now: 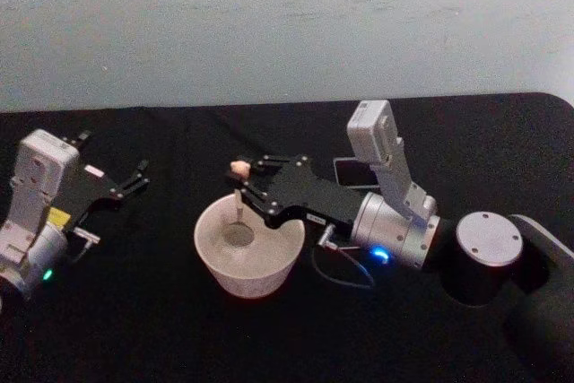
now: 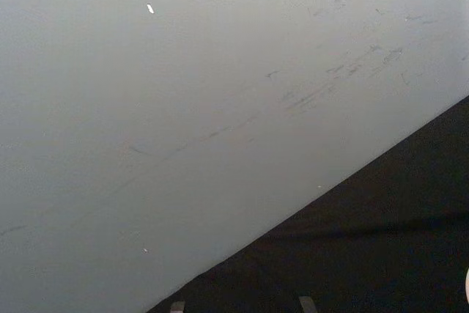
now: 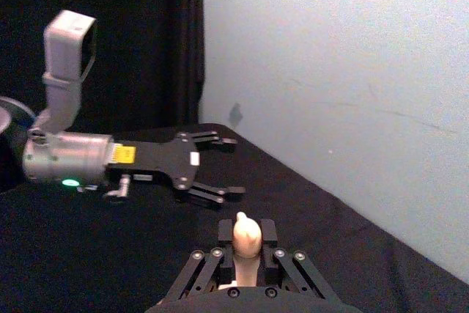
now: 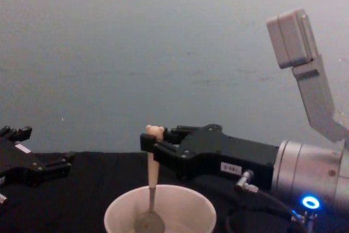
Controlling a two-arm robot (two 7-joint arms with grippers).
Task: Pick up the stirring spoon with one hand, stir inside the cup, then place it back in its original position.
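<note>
My right gripper (image 1: pixel 240 182) reaches in over the far rim of the cup (image 1: pixel 247 281), its fingers pinched tight on the spoon (image 1: pixel 239 196) just below the bear head. The spoon stands nearly upright. Its cream handle rises above the cup and its grey shaft drops inside. In the chest view the bowl end sits low in the cup, near the middle, but I cannot tell whether it touches the cup's floor. In the head view the shaft is thin and hard to make out against the pale inside wall. In the right wrist view the gripper hides all but a short stretch of the handle below the bear head.

My left gripper (image 1: pixel 134 178) is well to the left of the cup, fingers spread wide with nothing between them, low over the black table (image 1: pixel 134 311). The frame edge cuts off all but its fingertips in its own wrist view.

Beyond the cup, a small grey thing (image 1: pixel 354 170) is half hidden behind my right arm. I cannot say what it is.
</note>
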